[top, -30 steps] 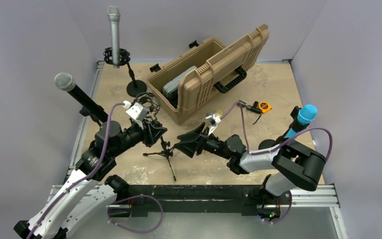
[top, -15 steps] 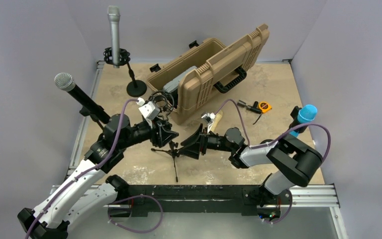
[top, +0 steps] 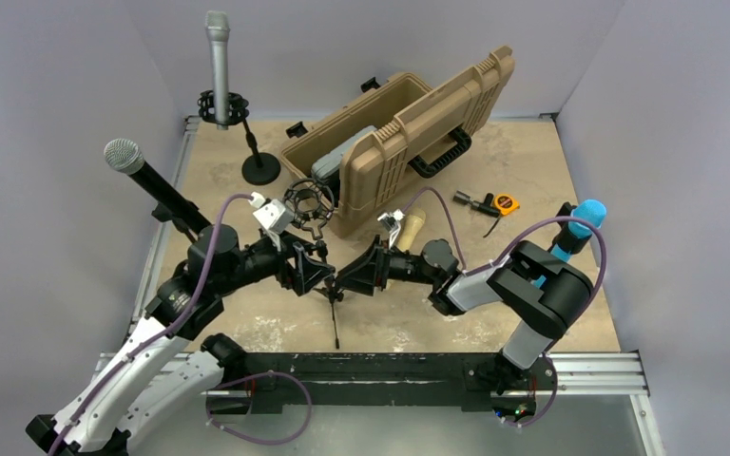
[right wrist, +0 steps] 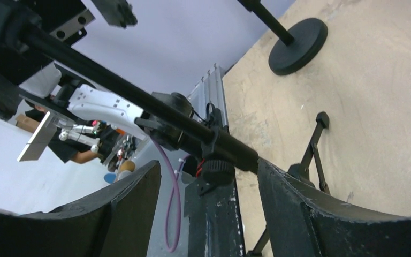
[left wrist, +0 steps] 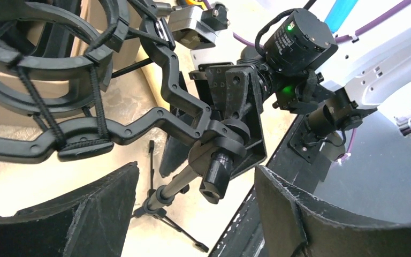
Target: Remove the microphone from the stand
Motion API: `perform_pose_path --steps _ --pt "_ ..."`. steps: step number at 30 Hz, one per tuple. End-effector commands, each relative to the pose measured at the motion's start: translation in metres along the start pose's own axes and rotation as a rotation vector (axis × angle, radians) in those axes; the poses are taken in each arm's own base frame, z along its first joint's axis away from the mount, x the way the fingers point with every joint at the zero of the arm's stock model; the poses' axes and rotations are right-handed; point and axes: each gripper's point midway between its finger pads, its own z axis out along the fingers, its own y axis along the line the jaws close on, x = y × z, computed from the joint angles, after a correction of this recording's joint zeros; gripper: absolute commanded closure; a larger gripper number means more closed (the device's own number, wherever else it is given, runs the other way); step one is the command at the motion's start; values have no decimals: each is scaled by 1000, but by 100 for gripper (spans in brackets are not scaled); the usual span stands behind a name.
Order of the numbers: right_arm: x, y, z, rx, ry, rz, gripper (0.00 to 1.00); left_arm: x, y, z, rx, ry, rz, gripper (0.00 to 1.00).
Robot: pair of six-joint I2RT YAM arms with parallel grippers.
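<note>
A small black tripod stand (top: 331, 296) in the middle carries an empty shock mount (top: 306, 203). My left gripper (top: 316, 273) is open, and the stand's pole (left wrist: 175, 186) and knob (left wrist: 217, 172) lie between its jaws, untouched. My right gripper (top: 355, 276) faces it from the right, open too, with the pole (right wrist: 139, 105) crossing between its fingers (right wrist: 321, 214). A silver microphone (top: 218, 59) stands upright in a stand at the back left. A black microphone (top: 144, 177) leans at the left. A blue microphone (top: 581, 222) sits at the right.
An open tan case (top: 401, 142) lies behind the tripod stand, close to the shock mount. The back stand's round base (top: 260, 169) rests left of the case. A yellow tape measure (top: 504, 202) and a small black tool (top: 475, 201) lie right of the case.
My left gripper has opened wide at the tripod's pole. My right gripper has moved down at the same pole. The shock mount has shifted slightly right.
</note>
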Motion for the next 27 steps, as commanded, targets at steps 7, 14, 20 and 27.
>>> perform_pose_path --steps 7,14,20,27 --pt "-24 2 12 -11 -77 -19 47 -37 -13 -19 -20 -81 -17 28" --pt "-20 0 10 7 -61 -38 48 -37 -11 -19 -32 -77 -12 28" --pt "-15 -1 12 8 -43 -47 54 -39 -9 -19 -42 -73 -12 26" --pt "-16 2 20 -9 -42 -64 73 -41 -7 -19 -62 -71 -20 26"
